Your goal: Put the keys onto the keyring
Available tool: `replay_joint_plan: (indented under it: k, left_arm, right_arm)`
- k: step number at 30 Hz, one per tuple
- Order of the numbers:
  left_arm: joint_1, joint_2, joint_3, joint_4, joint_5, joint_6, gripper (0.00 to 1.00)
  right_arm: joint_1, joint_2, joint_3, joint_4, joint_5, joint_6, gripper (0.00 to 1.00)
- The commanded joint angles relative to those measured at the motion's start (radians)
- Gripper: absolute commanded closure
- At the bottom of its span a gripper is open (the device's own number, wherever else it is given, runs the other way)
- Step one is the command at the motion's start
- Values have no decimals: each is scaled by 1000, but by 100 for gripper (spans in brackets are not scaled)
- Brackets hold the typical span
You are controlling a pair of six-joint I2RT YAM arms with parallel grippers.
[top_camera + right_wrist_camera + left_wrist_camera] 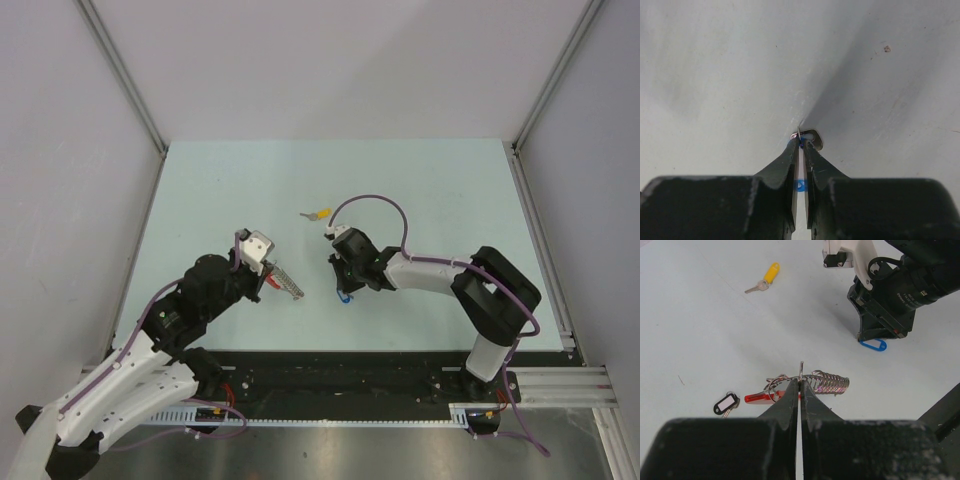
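Keyring (290, 284) sat clamped in the left gripper (272, 272) near the middle of the table (220, 190) in the overhead view. The right gripper (343, 287) stood just to its right over a blue key (345, 297), and a yellow key (318, 213) lay farther off. From the left wrist, jaws were pinched tight on a thin keyring loop (red tag trailing left), with a black tag (726, 403) beside it. From the right wrist, jaws stood narrow, nipping the blue key's metal end.
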Motion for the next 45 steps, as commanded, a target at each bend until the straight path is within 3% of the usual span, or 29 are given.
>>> replay_joint_plan:
  k: [1,7,12,26,37,45]
  left_arm:
    - [10,-1,17,25,20,-18,99]
    - [11,-1,17,22,23,-16,99]
    - [14,-1,14,29,42,-13,100]
    - [16,68,40,114,396,121,100]
    - [14,206,154,176,578,270,100]
    - [14,298,223,182,681,342,100]
  right_arm:
    - [7,21,24,7,48,-13,89]
    - [8,23,24,2,69,-38,100]
    - [8,-64,24,12,52,-128,100]
    - [5,-350,24,-5,-92,-484,100]
    - [11,-591,23,-110,-190,-615,100]
    - [17,-701,24,-146,-172,-678,100]
